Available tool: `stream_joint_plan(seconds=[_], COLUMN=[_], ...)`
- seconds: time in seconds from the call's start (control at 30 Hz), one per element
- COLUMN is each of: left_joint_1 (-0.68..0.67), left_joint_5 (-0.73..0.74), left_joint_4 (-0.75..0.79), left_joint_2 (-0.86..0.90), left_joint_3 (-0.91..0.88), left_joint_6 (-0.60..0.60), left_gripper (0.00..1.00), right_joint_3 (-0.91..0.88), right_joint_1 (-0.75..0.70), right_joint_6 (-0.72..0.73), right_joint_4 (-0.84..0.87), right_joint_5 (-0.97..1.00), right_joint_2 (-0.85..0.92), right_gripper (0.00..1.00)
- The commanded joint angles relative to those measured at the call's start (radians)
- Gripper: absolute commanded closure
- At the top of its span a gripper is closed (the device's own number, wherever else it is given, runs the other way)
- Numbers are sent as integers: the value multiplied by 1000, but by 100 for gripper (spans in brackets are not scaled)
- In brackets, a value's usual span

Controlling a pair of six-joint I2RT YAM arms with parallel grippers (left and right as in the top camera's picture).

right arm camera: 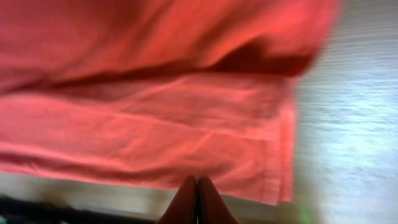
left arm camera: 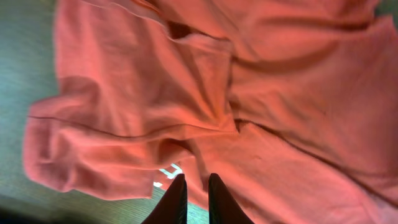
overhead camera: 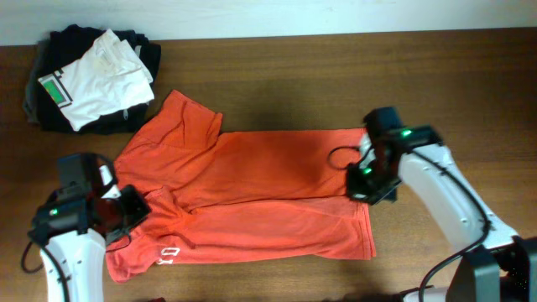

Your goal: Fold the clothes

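Left gripper (left arm camera: 196, 182) shows its fingers almost together over the T-shirt (overhead camera: 252, 197) near its sleeve; I cannot tell if it is pinching cloth. Right gripper (right arm camera: 197, 182) is closed at the hem, apparently holding nothing. The shirt lies on the table (overhead camera: 336, 67), seemingly with one lengthwise fold made. The next fold calls for secure edge grips.

White-shelled left arm (overhead camera: 74, 260) and right arm (overhead camera: 445, 193), black wrist housings, green lights, black cables, dark tapered tool fingers (left arm camera: 176, 202).
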Motion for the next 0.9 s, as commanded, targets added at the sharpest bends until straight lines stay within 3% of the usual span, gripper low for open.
stream_joint_plan(seconds=[0.0,0.13,0.27,0.53,0.87], left_joint_1=[-56,-57,-54,17,161], left_joint_5=[11,-29,-163,-165,-184], left_joint_4=[18,27,42,118,181], left_joint_2=[83,225,357,563,591], left_joint_3=[-34,-35,-35,-35,-35], left_joint_6=[-4,-13,-137,-147,-146], left_gripper=[89,89,89,89,84], right_joint_3=[-136,-256,-320,-373,-369], right_joint_1=[97,137,117,47,-130], right_joint_6=[162,243,272,304,275], right_joint_4=[123,267,363,407,409], right_joint_5=[-18,-18,-18,-21,12], right_joint_2=[-8,-8,-5,64,78], right_gripper=[96,96,96,96,96])
